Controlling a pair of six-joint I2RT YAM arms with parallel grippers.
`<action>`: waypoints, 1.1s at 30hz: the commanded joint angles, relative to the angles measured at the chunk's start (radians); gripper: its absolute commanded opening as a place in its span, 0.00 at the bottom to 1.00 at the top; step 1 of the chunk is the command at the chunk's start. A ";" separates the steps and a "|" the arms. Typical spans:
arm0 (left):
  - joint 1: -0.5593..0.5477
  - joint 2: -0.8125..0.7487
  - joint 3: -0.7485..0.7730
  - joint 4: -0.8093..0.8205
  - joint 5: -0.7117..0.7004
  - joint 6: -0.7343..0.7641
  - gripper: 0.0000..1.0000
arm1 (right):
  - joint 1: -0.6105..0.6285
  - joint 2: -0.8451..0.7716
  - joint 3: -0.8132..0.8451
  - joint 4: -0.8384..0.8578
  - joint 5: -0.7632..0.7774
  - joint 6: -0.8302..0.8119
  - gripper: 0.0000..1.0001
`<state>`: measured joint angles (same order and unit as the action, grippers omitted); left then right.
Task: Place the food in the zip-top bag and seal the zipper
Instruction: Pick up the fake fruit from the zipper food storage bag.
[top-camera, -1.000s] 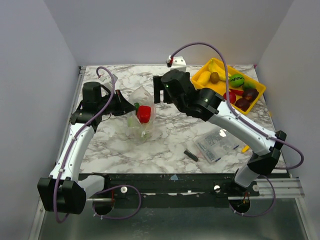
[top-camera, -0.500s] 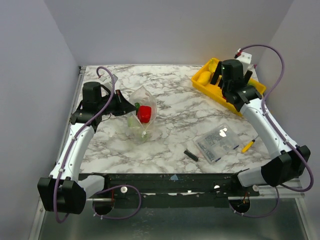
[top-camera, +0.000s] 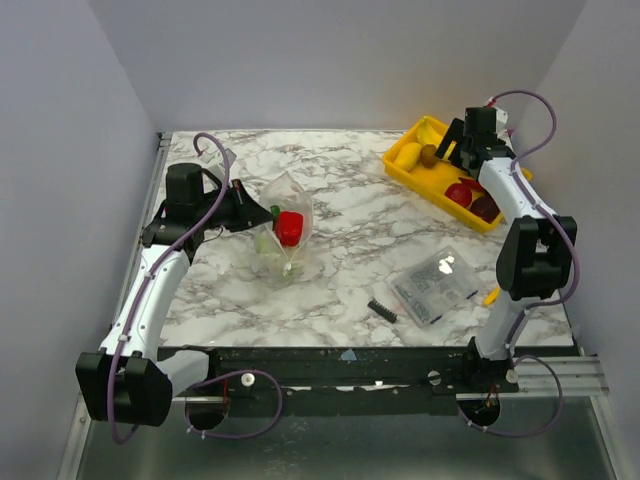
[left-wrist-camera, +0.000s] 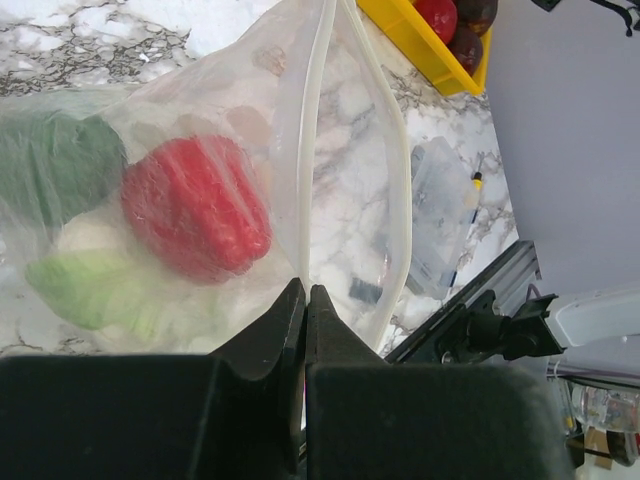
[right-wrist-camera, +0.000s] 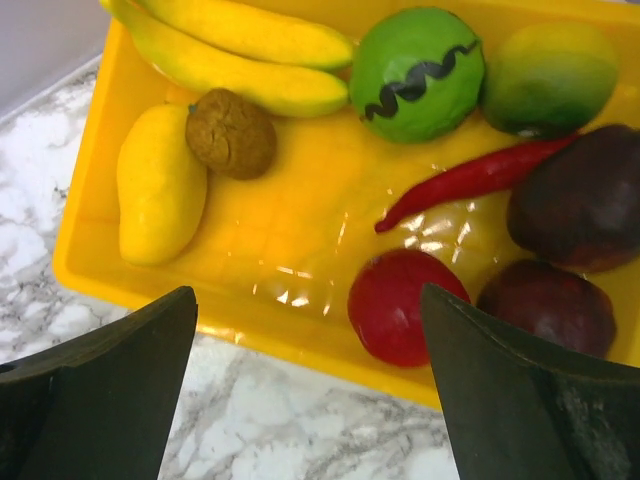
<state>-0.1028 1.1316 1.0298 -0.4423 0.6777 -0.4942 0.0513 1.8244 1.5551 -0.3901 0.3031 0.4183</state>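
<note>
The clear zip-top bag (top-camera: 283, 235) lies left of the table's middle with a red piece (top-camera: 289, 227) and green pieces inside. My left gripper (top-camera: 240, 213) is shut on the bag's mouth edge. In the left wrist view (left-wrist-camera: 305, 292) the two zipper strips (left-wrist-camera: 312, 130) stand apart, so the mouth is open, and the red piece (left-wrist-camera: 196, 208) and green pieces (left-wrist-camera: 55, 165) show through the plastic. My right gripper (top-camera: 462, 148) is open and empty over the yellow tray (top-camera: 432, 182). Below it (right-wrist-camera: 308, 295) lie bananas (right-wrist-camera: 240, 50), a kiwi (right-wrist-camera: 231, 133), a green ball (right-wrist-camera: 418, 72), a chili (right-wrist-camera: 480, 175), a red piece (right-wrist-camera: 405, 303) and dark purple pieces (right-wrist-camera: 585, 208).
A flat clear packet of dark small parts (top-camera: 433, 285) lies at the front right, with a small black ridged piece (top-camera: 381, 309) to its left and a yellow-handled tool (top-camera: 491, 296) to its right. Grey walls close the table on both sides.
My right arm has swung from beside the bag to the yellow tray at the back right, its gripper open. The left gripper and the bag have not moved.
</note>
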 joint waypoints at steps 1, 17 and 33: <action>-0.005 0.002 -0.005 0.026 0.038 -0.003 0.00 | -0.013 0.123 0.138 0.050 -0.125 -0.002 0.95; -0.017 0.016 -0.002 0.020 0.032 0.005 0.00 | -0.013 0.422 0.287 0.375 -0.247 -0.145 0.92; -0.018 0.023 0.004 0.011 0.026 0.014 0.00 | -0.013 0.694 0.573 0.456 -0.174 0.004 0.62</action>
<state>-0.1135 1.1511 1.0298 -0.4431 0.6888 -0.4946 0.0357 2.4340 2.0464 0.0429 0.0818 0.3710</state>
